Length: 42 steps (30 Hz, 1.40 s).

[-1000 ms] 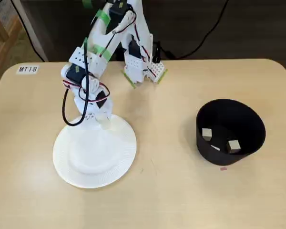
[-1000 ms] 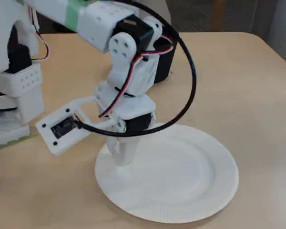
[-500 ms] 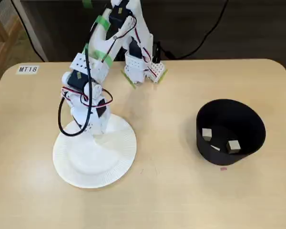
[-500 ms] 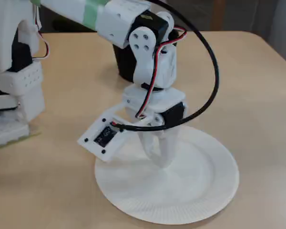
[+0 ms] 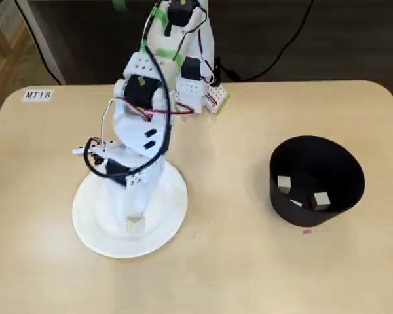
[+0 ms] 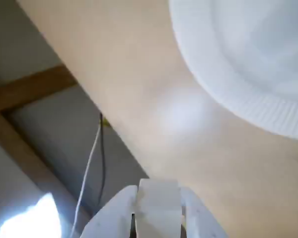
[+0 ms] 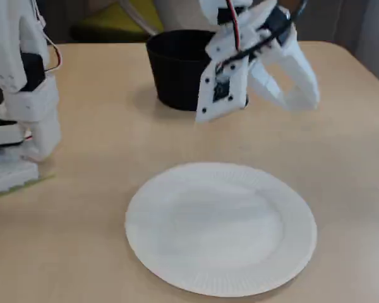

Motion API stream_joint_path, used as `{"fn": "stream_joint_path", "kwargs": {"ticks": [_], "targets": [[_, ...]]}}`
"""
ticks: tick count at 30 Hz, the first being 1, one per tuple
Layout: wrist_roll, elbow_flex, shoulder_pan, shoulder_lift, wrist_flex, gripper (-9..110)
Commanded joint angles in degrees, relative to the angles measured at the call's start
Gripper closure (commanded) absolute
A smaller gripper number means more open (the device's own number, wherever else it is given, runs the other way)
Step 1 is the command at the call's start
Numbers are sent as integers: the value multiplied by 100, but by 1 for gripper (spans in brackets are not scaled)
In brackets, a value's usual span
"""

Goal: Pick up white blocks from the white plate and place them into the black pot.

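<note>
Tool (image 6: 156, 210) pinching a white block (image 6: 158, 201), raised above the plate (image 5: 170, 216), pot (image 5: 344, 171) at three o'clock

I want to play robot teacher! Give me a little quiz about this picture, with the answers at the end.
1. True or false: the black pot is empty.
2. What is the tool holding? A) nothing B) a white block C) a spoon
3. Fill in the gap: in the fixed view from the side, the white plate has ___ blocks lying on it.

Key:
1. False. Pale blocks lie inside the pot.
2. B. The wrist view shows the block pinched between the tool's fingers.
3. No. The plate is bare.
</note>
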Motion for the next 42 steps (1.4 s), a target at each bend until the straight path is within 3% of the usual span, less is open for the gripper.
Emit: {"fn": "stream_joint_path", "kwargs": {"ticks": [1,7,11,16,25,30,33,35,39,42], "targets": [[-79,-176,-817,1055,0,104],[-817,255,-2821,2039,-220,104],[-1081,2206,-3788,3041,-1503,104],[-1406,4157,-4298,3656,-2487,104],[-1802,4790,-4755,3428,-2988,104],[-1951,4799,-4843,3410,-2988,77],[-2004,4799,-4772,3393,-2979,73],[-2013,4799,-4693,3393,-2988,77],[-1942,4518,-4324,3419,-2707,104],[-2364,3322,-3841,3410,-1116,104]]}}
